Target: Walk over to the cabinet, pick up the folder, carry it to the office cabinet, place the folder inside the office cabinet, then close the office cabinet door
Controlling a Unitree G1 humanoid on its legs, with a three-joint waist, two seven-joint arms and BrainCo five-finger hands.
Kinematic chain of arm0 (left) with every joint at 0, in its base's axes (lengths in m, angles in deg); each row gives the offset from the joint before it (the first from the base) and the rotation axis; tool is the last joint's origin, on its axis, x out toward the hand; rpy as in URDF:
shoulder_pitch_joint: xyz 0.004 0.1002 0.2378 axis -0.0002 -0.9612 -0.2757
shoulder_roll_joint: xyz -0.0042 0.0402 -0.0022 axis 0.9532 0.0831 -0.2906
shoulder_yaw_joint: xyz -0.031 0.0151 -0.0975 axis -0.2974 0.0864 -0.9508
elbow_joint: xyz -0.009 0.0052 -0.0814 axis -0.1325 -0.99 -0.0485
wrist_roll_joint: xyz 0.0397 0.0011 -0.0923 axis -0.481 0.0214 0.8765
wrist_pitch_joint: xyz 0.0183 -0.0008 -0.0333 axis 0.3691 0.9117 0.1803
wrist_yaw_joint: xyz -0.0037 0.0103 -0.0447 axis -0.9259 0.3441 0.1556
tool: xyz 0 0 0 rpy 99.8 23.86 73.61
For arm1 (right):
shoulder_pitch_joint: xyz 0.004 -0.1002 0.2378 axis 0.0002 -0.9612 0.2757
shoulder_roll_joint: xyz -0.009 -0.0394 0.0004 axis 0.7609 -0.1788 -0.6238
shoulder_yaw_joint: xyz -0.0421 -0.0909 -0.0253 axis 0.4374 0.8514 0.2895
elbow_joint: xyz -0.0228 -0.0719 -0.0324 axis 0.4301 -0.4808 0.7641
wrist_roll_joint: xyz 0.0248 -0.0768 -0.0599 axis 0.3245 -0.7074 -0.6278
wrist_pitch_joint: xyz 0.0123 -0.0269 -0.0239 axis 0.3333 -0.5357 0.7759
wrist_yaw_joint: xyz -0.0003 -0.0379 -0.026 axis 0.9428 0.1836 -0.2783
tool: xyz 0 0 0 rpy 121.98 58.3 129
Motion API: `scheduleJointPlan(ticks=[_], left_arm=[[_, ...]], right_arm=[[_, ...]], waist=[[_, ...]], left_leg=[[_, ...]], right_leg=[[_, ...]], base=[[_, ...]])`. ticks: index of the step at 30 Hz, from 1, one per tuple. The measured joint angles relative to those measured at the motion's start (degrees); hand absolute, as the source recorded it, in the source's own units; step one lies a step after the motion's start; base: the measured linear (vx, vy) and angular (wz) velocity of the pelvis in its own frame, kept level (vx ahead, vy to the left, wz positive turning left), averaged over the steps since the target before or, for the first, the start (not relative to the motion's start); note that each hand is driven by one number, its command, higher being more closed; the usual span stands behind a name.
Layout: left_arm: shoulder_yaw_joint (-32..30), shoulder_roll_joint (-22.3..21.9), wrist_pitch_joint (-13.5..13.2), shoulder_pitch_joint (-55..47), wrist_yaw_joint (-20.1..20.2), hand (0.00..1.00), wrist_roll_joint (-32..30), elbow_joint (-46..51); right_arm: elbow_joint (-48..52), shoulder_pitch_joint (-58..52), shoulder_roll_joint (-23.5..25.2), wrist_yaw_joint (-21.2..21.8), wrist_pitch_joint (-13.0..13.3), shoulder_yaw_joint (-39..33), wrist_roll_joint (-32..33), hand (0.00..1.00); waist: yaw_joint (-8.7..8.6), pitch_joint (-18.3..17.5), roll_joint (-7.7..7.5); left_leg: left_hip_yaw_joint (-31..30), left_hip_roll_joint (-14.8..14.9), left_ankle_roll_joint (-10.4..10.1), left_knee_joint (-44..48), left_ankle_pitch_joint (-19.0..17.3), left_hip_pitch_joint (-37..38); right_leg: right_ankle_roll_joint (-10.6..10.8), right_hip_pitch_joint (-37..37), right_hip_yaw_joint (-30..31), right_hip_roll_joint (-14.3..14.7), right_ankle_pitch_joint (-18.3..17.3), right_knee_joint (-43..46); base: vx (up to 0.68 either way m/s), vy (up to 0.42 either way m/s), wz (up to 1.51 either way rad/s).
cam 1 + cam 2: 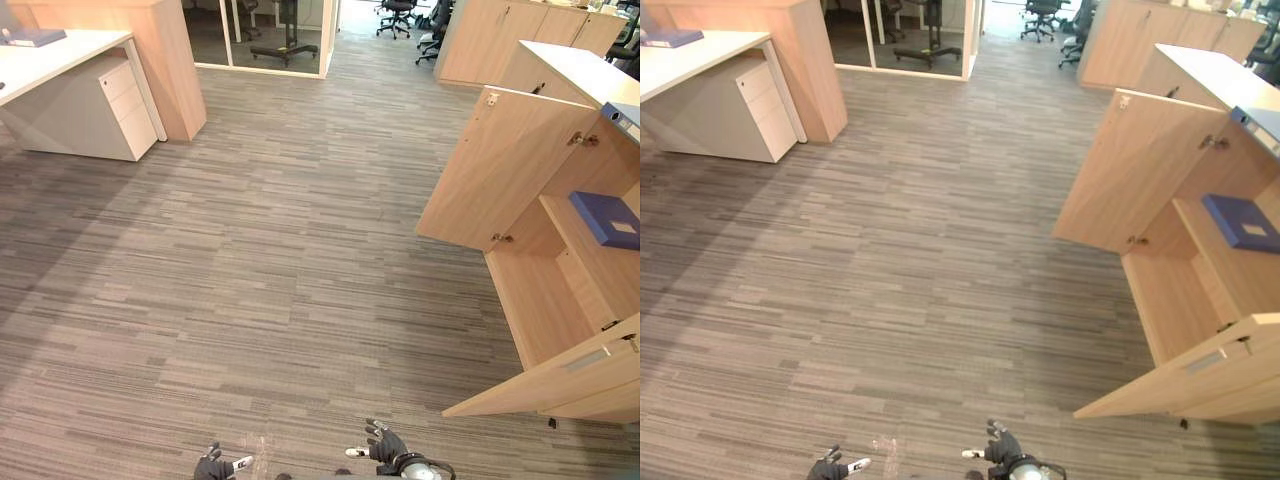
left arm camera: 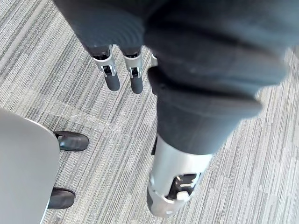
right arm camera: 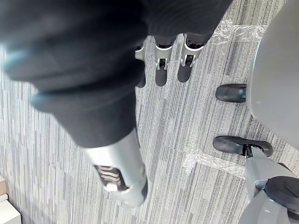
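Note:
A light wooden office cabinet (image 1: 560, 290) stands at the right with both doors swung open: the far door (image 1: 500, 165) and the near door (image 1: 560, 380). A blue folder (image 1: 608, 218) lies flat on its inner shelf. My left hand (image 1: 213, 465) and right hand (image 1: 385, 445) hang low at the bottom of the eye views, well short of the cabinet. In the wrist views the left hand's fingers (image 2: 112, 74) and the right hand's fingers (image 3: 161, 70) point down at a slant over the carpet and hold nothing.
A binder (image 1: 625, 120) rests on the cabinet top at the right edge. A white desk (image 1: 60, 60) with a drawer unit (image 1: 125, 105) and a blue folder (image 1: 35, 37) stands at the far left. Striped grey carpet (image 1: 280, 250) spreads between. Office chairs (image 1: 400, 15) stand far back.

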Motion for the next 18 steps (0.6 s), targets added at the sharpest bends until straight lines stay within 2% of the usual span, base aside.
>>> scheduleJointPlan(ticks=[5,9,12,14,18], left_arm=[[0.0,0.0,0.1,-0.3,2.3,0.0,3.1,0.8],[0.0,0.0,0.1,0.1,2.7,0.0,2.7,0.8],[0.1,0.0,0.1,0.1,2.5,0.0,0.4,0.9],[0.6,-0.2,0.0,0.0,0.9,0.0,-3.8,1.6],[2.1,-0.1,-0.3,-0.1,-0.8,0.0,-7.2,2.5]], right_arm=[[2.0,0.2,0.3,0.4,-0.4,0.0,0.0,0.0],[2.7,0.2,0.3,0.5,-0.5,0.0,0.0,0.0],[3.3,0.1,0.3,0.5,-0.5,0.0,-0.1,0.0],[3.7,-0.4,0.3,0.4,-0.5,0.0,-0.1,0.0],[6.5,-2.2,0.3,0.2,-0.4,0.0,0.4,0.0]], waist=[[0.1,0.2,-0.04],[0.2,0.2,-0.03],[0.18,0.2,0.0],[0.2,0.1,0.04],[0.22,0.1,0.07]], left_leg=[[0.1,0.0,0.1,0.1,-0.1,-0.4],[0.0,0.0,0.1,0.1,-0.2,-0.3],[0.0,0.0,0.1,0.2,-0.2,-0.3],[0.0,0.0,0.1,0.3,-0.2,-0.2],[0.0,0.0,-0.1,0.2,0.0,-0.3]], right_leg=[[-0.2,0.1,0.0,0.1,0.8,-0.8],[-0.2,0.2,0.0,0.1,0.8,-0.9],[-0.2,0.2,0.0,0.1,0.8,-0.5],[-0.2,0.2,0.0,0.1,0.7,-0.2],[0.0,0.0,0.0,0.1,0.6,0.1]], base=[[0.04,0.007,-0.02],[0.0,0.0,0.0],[-0.06,0.01,0.0],[-0.1,0.012,0.01],[-0.07,0.008,0.01]])
